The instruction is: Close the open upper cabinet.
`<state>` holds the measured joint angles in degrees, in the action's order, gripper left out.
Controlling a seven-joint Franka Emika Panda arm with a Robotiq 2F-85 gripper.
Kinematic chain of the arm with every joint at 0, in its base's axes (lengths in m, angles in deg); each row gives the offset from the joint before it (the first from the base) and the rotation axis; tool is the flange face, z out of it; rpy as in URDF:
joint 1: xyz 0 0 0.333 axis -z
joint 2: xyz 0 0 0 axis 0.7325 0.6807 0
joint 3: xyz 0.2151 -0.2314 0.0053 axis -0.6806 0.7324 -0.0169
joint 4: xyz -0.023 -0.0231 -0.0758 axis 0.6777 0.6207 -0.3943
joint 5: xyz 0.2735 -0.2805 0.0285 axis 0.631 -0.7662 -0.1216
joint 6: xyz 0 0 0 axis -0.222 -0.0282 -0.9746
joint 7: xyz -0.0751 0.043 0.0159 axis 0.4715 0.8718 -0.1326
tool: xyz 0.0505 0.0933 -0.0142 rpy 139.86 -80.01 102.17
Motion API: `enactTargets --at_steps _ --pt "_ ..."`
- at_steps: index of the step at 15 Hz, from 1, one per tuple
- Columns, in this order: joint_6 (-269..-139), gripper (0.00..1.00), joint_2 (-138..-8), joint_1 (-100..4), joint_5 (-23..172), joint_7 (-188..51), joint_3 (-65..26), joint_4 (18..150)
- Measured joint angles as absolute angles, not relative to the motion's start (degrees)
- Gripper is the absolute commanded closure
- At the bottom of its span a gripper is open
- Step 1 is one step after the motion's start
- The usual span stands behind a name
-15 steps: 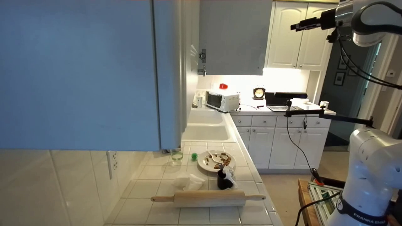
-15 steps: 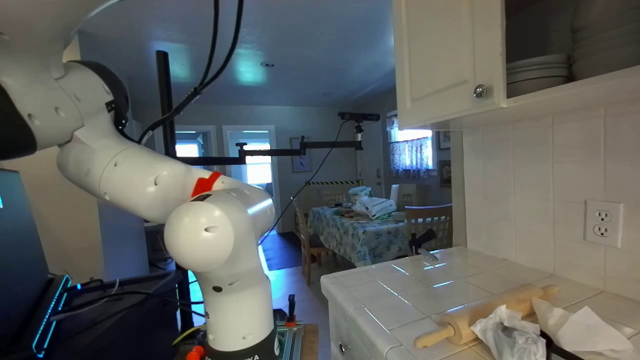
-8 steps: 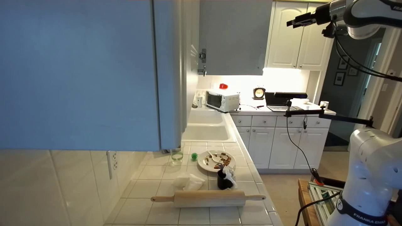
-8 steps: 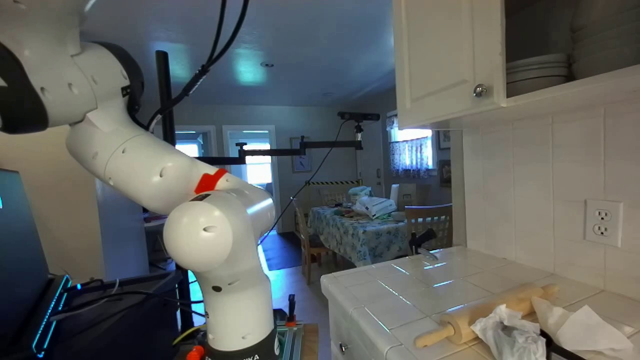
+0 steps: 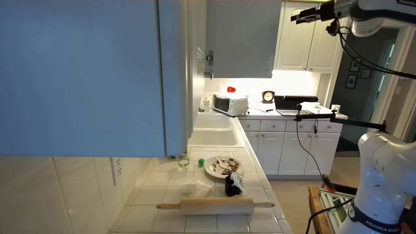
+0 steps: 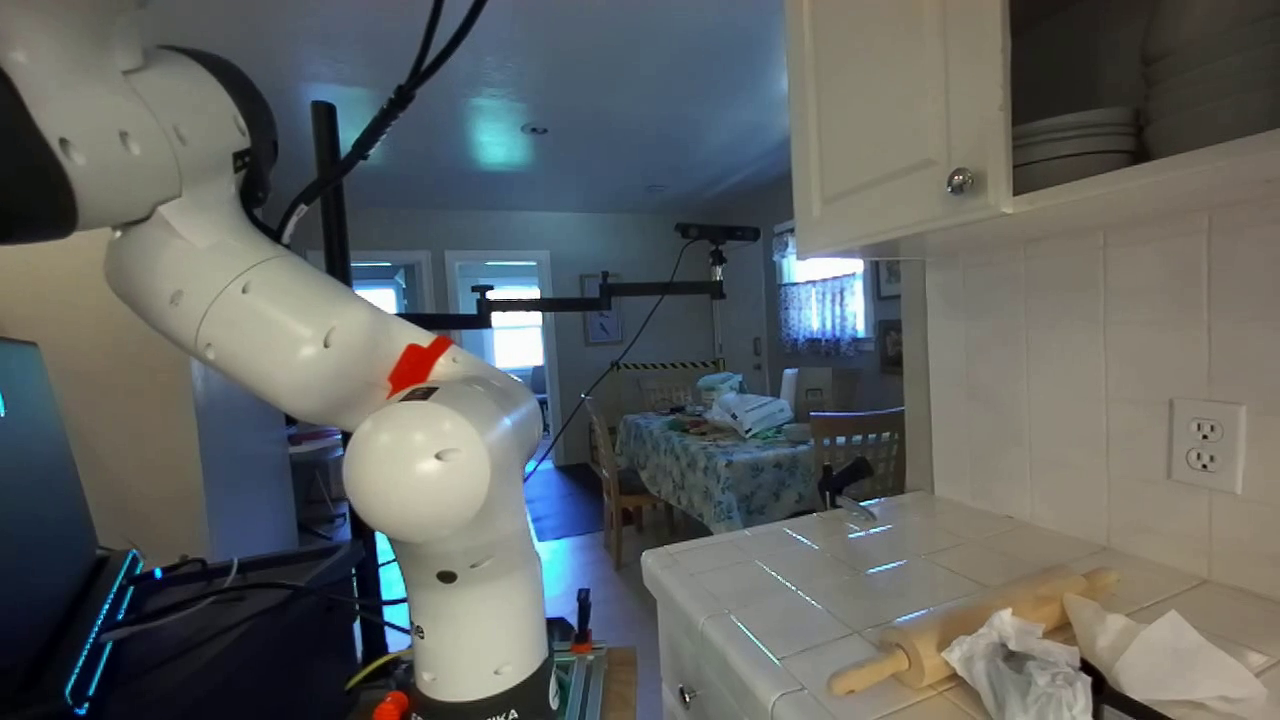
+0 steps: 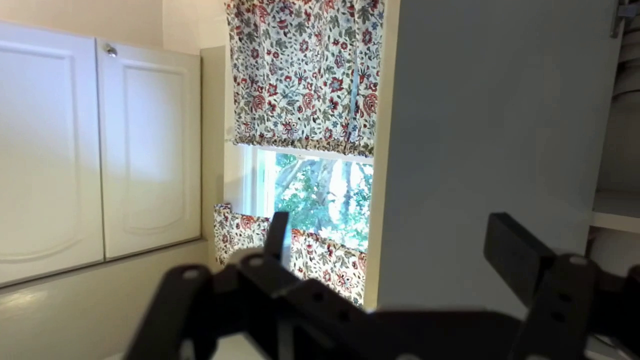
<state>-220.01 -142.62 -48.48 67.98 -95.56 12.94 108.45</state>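
Upper cabinet standing open, its door swung out, dishes stacked inside it, gripper apart from it, fingers spread wide, holding nothing.

Franka Emika Panda arm aloft, Robotiq gripper spread wide.
In the wrist view its finger pads stand well apart, at seven and four o'clock; in an exterior view the wrist aims it toward nine o'clock, tilted slightly toward eight.
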Motion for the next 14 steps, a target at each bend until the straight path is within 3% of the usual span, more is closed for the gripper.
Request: enactTargets --at_steps 9,14 --pt "-219.68 0.0 -141.13 -59.59 71.45 -98.87 17.57 104.0" --pt "-217.46 0.0 -138.03 -60.77 72.13 -98.88 17.94 102.15"
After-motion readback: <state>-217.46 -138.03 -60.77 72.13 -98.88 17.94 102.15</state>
